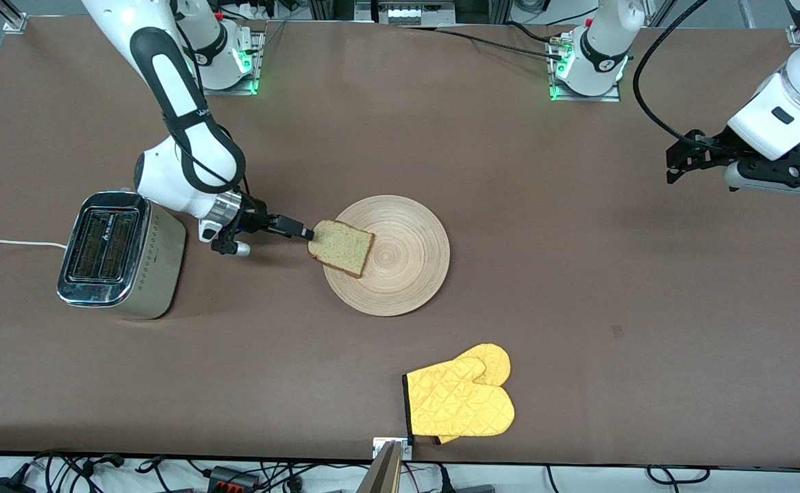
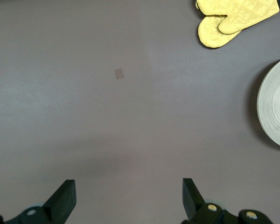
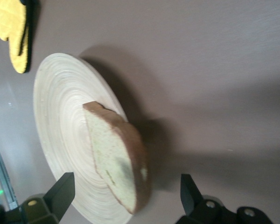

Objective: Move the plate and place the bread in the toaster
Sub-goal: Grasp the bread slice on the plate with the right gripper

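- The right gripper (image 1: 307,234) hangs low over the brown worktop (image 1: 578,287), between the toaster (image 1: 120,255) and the plate (image 1: 387,255), with its tip at the bread's edge that faces the toaster
- Its fingers (image 3: 60,193) are spread wide in the right wrist view, one on each side of the bread (image 3: 117,155), and no pad can be seen pressing on the slice
- The bread (image 1: 341,247) lies on the plate's rim nearest this gripper and overhangs that rim a little; whether it lies flat or is tipped up cannot be told
- The plate (image 3: 60,121) rests flat on the worktop, straight ahead of the right gripper
- The toaster stands just beside the right arm's wrist, toward that arm's end of the worktop, with its two slots facing up and its white cord (image 1: 9,242) running off to the worktop's edge
- The left gripper (image 2: 129,198) waits up in the air over bare worktop at the left arm's end, well apart from the plate, with its fingers (image 2: 65,196) spread and nothing between them
- A pair of yellow oven mitts (image 1: 460,400) lies near the worktop's edge closest to the front camera, nearer to that camera than the plate, and apart from both grippers
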